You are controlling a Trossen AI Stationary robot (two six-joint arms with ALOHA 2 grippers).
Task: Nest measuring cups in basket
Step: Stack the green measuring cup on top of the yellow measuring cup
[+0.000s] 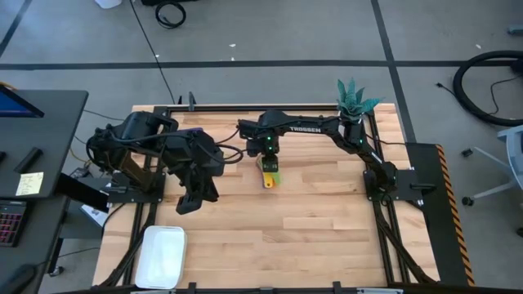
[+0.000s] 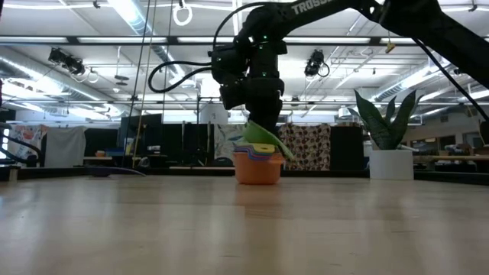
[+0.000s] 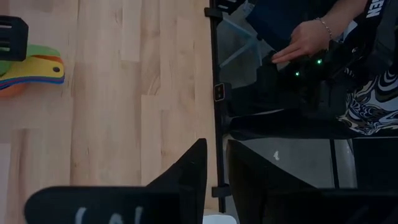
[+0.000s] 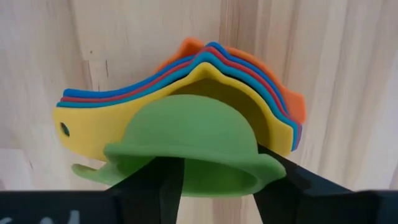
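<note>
- Two dark arms, almost black, with matt housings; left arm (image 1: 163, 155) bulky and wrapped in loose black cables near the shoulder; right arm (image 1: 327, 131) slimmer and long.
- White letters "TROSSEN" printed along the right arm's upper link; also readable in part in the low view.
- Small green lights glowing on the wrist block above the right gripper (image 1: 268, 163); black cable loop hanging behind it in the low view.
- Flat, black, wedge-shaped fingers (image 4: 155, 186) on the right gripper, with smooth inner faces.
- Left gripper (image 3: 211, 180) also black, with angular fingers; faint white marks on its body.
</note>
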